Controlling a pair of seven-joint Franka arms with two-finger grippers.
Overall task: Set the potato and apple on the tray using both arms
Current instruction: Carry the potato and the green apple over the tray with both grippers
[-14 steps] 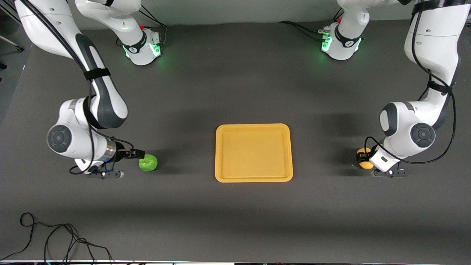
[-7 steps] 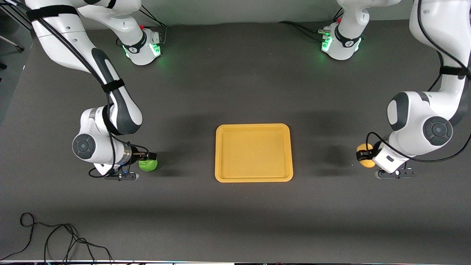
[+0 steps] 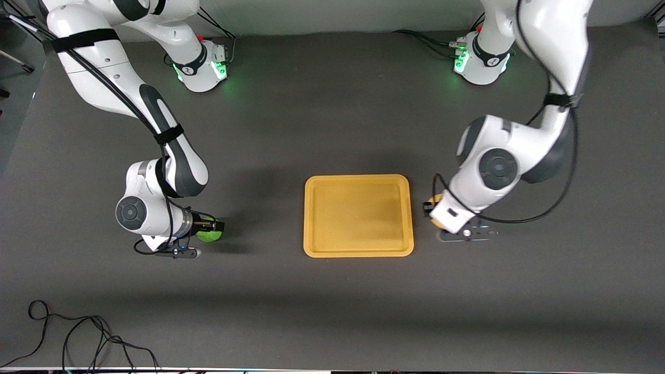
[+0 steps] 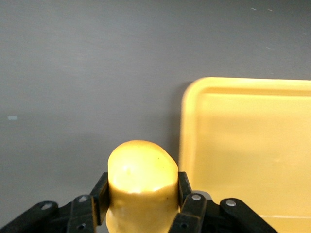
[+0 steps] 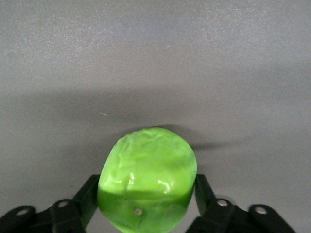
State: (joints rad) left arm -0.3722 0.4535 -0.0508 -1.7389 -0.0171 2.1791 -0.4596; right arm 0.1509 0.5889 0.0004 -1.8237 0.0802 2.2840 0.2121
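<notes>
The orange-yellow tray (image 3: 358,182) lies flat mid-table and holds nothing. My left gripper (image 3: 429,209) is shut on the yellow-orange potato (image 3: 434,221), just beside the tray's edge toward the left arm's end. In the left wrist view the potato (image 4: 141,165) sits between the fingers (image 4: 184,189), with the tray's rim (image 4: 187,121) close beside it. My right gripper (image 3: 212,227) is closing on the green apple (image 3: 207,236) low over the table toward the right arm's end, well apart from the tray. In the right wrist view the apple (image 5: 148,165) fills the gap between the fingers (image 5: 204,194).
A loose black cable (image 3: 78,332) lies near the front edge toward the right arm's end. The arm bases (image 3: 200,67) (image 3: 480,59) with green lights stand along the table's edge farthest from the front camera. Dark bare mat surrounds the tray.
My left gripper has carried the potato from the left arm's end of the table to beside the tray. My right gripper has moved in around the apple, which has hardly shifted.
</notes>
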